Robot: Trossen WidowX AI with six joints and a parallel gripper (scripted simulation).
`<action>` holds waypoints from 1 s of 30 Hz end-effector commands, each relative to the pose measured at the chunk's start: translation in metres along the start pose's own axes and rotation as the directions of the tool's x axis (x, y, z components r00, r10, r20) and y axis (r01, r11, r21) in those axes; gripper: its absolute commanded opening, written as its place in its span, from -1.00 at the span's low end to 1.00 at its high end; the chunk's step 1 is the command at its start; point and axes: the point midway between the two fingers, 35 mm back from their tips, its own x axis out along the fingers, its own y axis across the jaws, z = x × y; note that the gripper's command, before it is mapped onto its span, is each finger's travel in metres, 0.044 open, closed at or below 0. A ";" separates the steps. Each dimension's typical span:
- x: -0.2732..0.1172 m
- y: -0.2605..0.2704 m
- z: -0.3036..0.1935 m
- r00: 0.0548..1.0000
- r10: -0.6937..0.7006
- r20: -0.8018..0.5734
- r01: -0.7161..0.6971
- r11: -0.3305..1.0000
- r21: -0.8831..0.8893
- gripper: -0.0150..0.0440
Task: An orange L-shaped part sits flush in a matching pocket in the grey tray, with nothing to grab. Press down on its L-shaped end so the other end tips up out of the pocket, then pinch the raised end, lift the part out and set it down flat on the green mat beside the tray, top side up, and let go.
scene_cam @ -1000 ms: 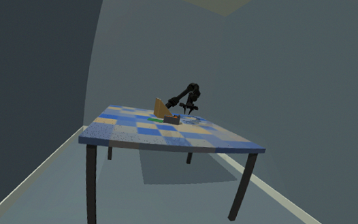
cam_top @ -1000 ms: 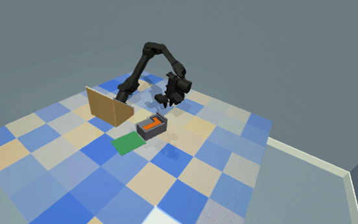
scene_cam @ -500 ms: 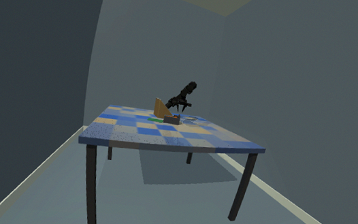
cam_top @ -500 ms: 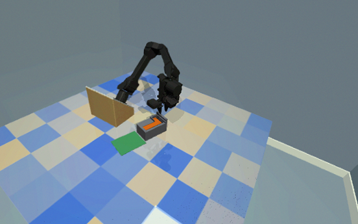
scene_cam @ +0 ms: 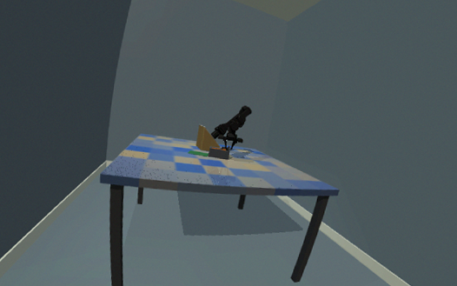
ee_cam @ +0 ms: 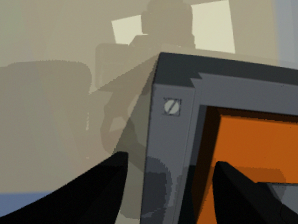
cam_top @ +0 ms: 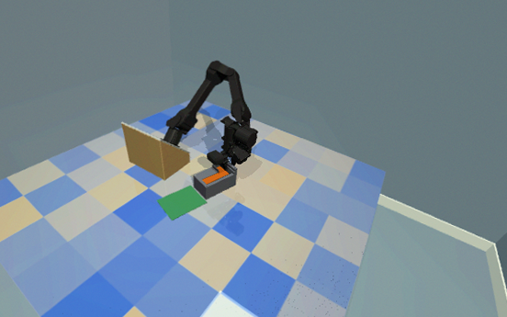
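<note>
The orange L-shaped part (cam_top: 216, 176) (ee_cam: 260, 149) lies flush in the pocket of the grey tray (cam_top: 215, 189) (scene_cam: 219, 153) (ee_cam: 166, 136). The green mat (cam_top: 182, 203) (scene_cam: 197, 152) lies flat beside the tray's near-left side. My gripper (cam_top: 228, 165) (scene_cam: 226, 146) (ee_cam: 171, 166) points down just above the tray's far end, over the part's L-shaped end. Its fingers stand partly apart with nothing between them. In the wrist view one finger is outside the tray's wall and the other is over the orange part. I cannot tell whether a fingertip touches the part.
A tan upright board (cam_top: 154, 152) (scene_cam: 204, 138) stands to the left of the tray, in front of the arm's base. The chequered table top ends at an edge on the right, with a drop to the floor.
</note>
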 end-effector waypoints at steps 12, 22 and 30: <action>0.025 0.000 -0.002 1.000 0.004 -0.007 -0.004 1.000 0.005 0.12; 0.033 0.001 -0.002 1.000 0.005 -0.007 -0.005 1.000 0.005 0.12; 0.031 0.002 -0.001 1.000 0.007 -0.002 -0.007 1.000 -0.002 0.12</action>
